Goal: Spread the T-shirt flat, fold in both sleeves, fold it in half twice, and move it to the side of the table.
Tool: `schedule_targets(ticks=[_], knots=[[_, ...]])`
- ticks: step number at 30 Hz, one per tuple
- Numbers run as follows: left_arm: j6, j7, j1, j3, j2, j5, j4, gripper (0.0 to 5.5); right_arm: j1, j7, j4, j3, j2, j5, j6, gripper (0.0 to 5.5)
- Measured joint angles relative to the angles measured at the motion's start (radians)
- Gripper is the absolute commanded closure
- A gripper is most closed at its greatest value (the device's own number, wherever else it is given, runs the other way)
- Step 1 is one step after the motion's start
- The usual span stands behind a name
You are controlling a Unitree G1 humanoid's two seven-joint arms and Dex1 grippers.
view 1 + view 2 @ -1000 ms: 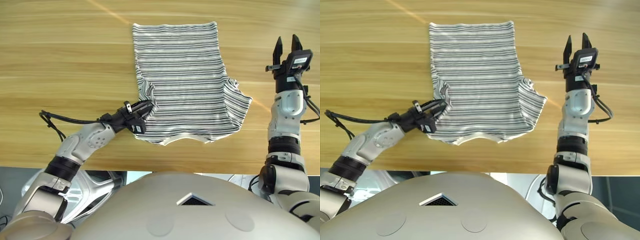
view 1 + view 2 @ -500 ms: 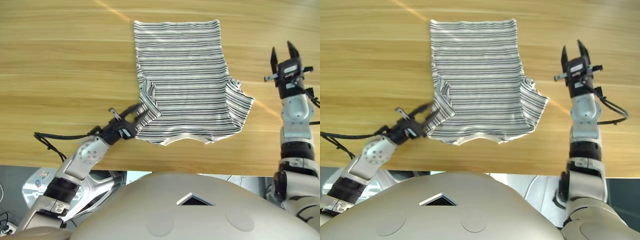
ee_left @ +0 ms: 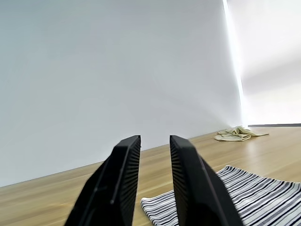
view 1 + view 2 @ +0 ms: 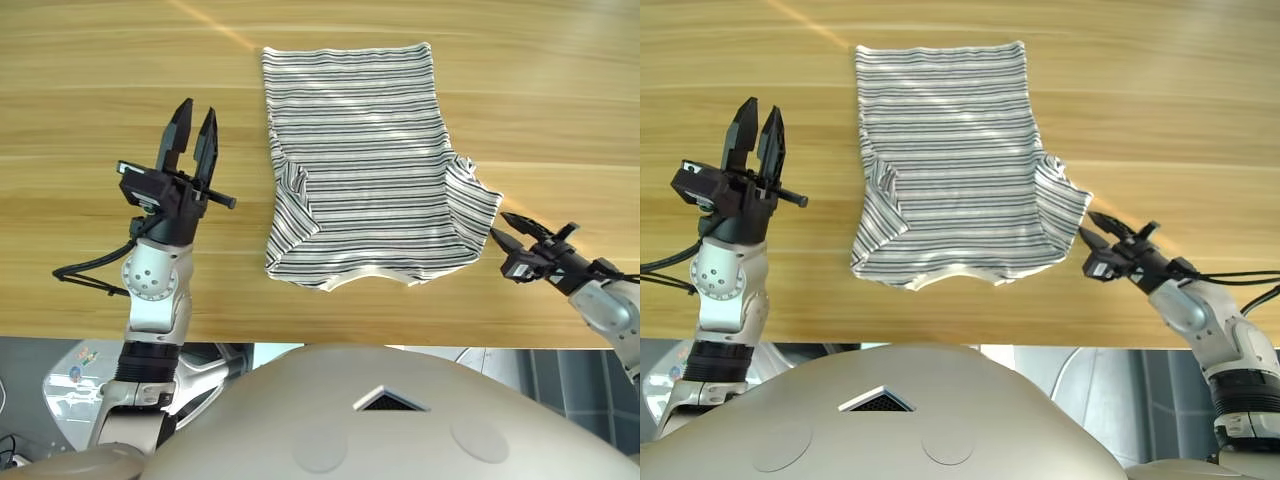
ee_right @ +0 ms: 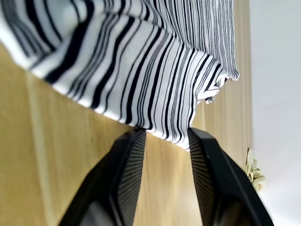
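Observation:
The striped T-shirt [image 4: 365, 150] lies on the wooden table [image 4: 100, 90], hem at the far side and collar toward me. Its left sleeve [image 4: 292, 190] is folded in over the body. The right sleeve [image 4: 478, 205] still juts out, rumpled. My left gripper [image 4: 195, 112] is raised off the table, well left of the shirt, open and holding nothing; the left wrist view shows its fingers [image 3: 127, 160] parted above the shirt's far corner [image 3: 235, 193]. My right gripper [image 4: 500, 226] sits low by the right sleeve's outer edge, open, its fingertips at the sleeve [image 5: 141, 70].
Bare wood spreads to the left and right of the shirt. A small crumpled yellowish cloth [image 3: 240, 133] lies far off on the table. The table's front edge [image 4: 300, 335] runs just below the collar.
My left gripper let go of the folded left sleeve, drew back and rose to the left. My right arm came down from its raised pose to the right sleeve's edge.

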Motion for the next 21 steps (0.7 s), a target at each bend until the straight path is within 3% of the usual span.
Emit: schedule_targets(ticks=[6,15,21], knots=[[0.008,-0.016,0.033,0.028,-0.044,0.04,-0.007,4.36,-0.176,-0.044,0.156,0.074,0.031,-0.027,-0.007,3.84],[0.008,-0.039,0.043,0.038,-0.087,0.069,-0.007,4.36,-0.29,-0.092,0.302,0.132,0.025,-0.033,-0.033,3.84],[0.008,-0.049,0.043,0.055,-0.103,0.07,-0.007,4.33,-0.3,-0.1,0.312,0.159,0.024,-0.03,-0.065,4.28]])
